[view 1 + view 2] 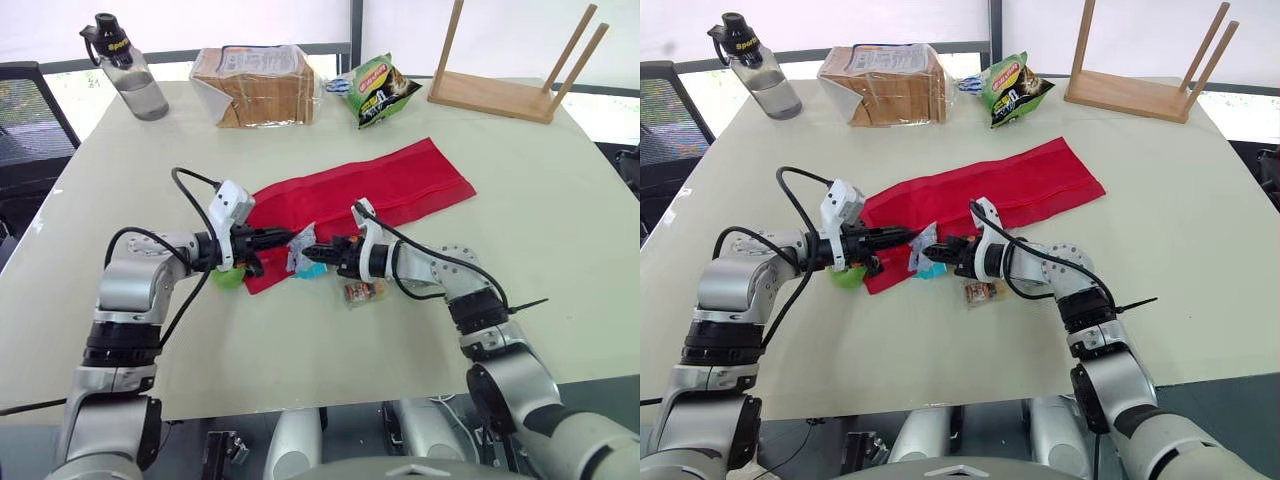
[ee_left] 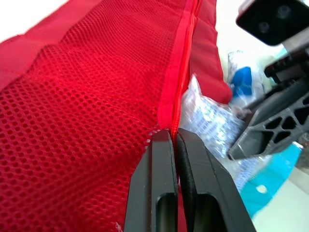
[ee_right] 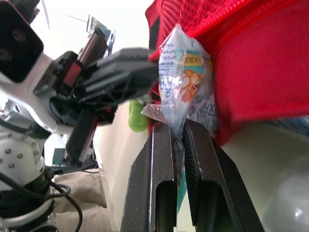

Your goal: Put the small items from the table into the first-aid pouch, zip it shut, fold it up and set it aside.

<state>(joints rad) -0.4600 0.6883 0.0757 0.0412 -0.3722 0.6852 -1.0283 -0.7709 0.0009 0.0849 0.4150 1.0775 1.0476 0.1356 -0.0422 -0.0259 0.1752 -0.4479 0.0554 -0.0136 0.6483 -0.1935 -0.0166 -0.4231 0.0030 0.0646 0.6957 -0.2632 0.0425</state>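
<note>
Right wrist view — packet (image 3: 183, 82) in claw (image 3: 177, 126)

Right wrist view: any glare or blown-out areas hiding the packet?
Right wrist view: white washout behind the left gripper; clear packet in the right gripper has readable print, no glare. Left wrist view: table washed out white, red mesh pouch evenly lit.

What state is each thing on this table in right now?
First-aid pouch: spread out unfolded
Left fingers: shut on the pouch's zipper edge
Right fingers: shut on the clear packet
Clear packet: held at the pouch's near end
Green item: loose on table
Brown packet: loose on table
Water bottle: upright, capped
</note>
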